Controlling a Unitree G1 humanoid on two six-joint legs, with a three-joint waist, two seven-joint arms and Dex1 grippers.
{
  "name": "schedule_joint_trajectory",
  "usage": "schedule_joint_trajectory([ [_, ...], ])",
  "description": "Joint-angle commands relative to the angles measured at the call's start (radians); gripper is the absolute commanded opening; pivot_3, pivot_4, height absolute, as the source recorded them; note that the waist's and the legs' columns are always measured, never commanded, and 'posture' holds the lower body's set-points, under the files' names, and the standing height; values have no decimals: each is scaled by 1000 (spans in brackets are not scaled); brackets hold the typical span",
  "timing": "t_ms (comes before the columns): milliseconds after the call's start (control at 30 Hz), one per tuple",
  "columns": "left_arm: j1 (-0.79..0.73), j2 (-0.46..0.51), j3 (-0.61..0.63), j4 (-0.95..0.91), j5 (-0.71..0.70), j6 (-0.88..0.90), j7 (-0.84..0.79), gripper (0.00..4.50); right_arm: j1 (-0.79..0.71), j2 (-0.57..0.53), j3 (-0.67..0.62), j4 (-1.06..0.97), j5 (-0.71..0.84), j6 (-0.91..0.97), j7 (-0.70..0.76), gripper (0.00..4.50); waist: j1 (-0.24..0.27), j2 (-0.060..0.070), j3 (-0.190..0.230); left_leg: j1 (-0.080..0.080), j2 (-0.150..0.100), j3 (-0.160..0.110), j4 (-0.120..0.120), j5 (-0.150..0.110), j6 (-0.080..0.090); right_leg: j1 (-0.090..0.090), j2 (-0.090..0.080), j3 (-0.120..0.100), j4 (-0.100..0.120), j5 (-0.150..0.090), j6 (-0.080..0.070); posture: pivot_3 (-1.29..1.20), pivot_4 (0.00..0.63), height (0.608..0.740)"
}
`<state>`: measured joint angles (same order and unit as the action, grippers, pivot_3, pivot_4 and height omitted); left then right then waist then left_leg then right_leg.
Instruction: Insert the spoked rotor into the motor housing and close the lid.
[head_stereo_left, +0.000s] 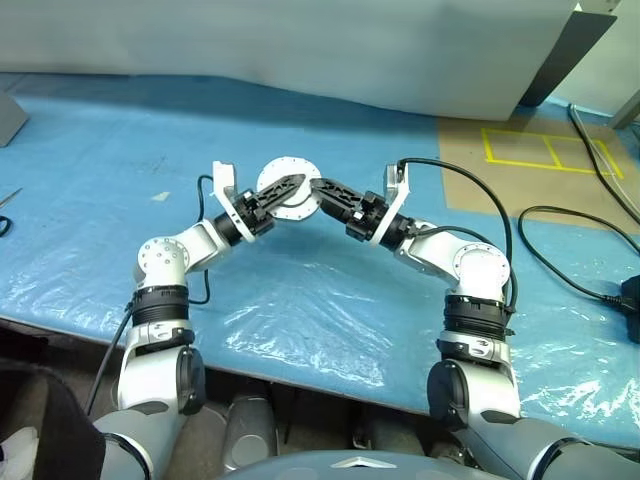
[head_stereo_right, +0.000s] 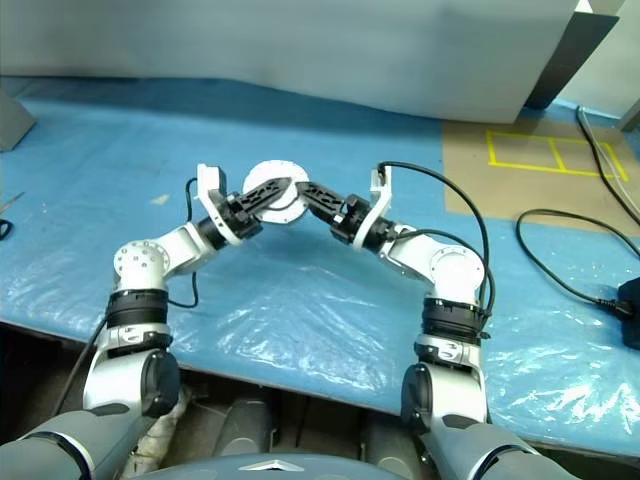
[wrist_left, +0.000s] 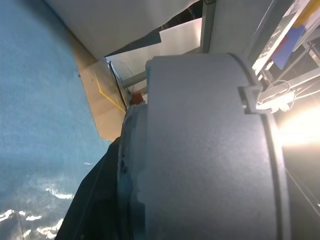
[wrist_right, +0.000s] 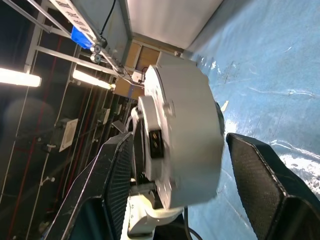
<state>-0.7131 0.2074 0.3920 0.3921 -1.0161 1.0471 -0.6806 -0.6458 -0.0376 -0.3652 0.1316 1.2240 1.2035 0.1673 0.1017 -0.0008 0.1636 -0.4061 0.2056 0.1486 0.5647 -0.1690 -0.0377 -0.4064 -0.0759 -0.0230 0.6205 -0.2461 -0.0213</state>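
A round pale grey motor housing (head_stereo_left: 288, 187) is held up above the blue-covered table (head_stereo_left: 90, 200), about midway between its side edges, toward the far edge. It is grasped by the left gripper (head_stereo_left: 290, 187), whose fingers lie across its face. The right gripper (wrist_right: 175, 170) is seen released, its two black fingers (wrist_right: 260, 175) standing apart on either side of the housing with a gap on one side. No writing can be read. The housing's inside is hidden, and its far face cannot be made out.
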Motion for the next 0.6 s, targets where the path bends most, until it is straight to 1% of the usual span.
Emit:
schedule_joint_trajectory([
  [33,-85,70,72,38,18,-133,-21,2405,-14,-6,9,-13,22,-4,9,3102,-3,0,0,0,0,0,0,0,0,0,0,0,0,0,0,0,150,740],
  [133,-123,157,95,138,98,-280,-23,2405,-11,-9,11,-14,16,-11,7,3102,-8,0,0,1,0,0,0,0,0,0,0,0,0,0,0,0,150,740],
  [200,-123,208,90,198,163,-369,-23,2405,-10,-17,12,-18,7,-19,10,3102,-7,0,0,1,0,0,-1,0,0,0,1,0,0,0,0,0,150,740],
  [300,-117,256,77,294,237,-459,-34,2405,-9,-29,16,-21,-14,-39,16,3102,-2,0,0,0,0,0,-2,0,0,0,0,0,-3,0,0,0,150,740],
  [400,-121,266,57,395,302,-502,-35,2405,-3,-41,26,-27,-26,-58,46,3102,14,0,0,-2,0,-1,-2,0,0,0,0,-3,-4,0,0,0,150,740],
  [500,-130,244,39,442,332,-495,-54,2405,-2,-42,43,-31,-34,-54,62,3102,26,0,0,-3,0,-1,0,0,0,0,0,-3,-3,0,0,0,150,740],
  [600,-139,217,39,505,356,-503,-55,2405,-4,-48,59,-29,-49,-54,73,3102,27,0,0,-3,0,-2,1,0,0,0,-1,-3,-1,0,0,0,150,740],
])
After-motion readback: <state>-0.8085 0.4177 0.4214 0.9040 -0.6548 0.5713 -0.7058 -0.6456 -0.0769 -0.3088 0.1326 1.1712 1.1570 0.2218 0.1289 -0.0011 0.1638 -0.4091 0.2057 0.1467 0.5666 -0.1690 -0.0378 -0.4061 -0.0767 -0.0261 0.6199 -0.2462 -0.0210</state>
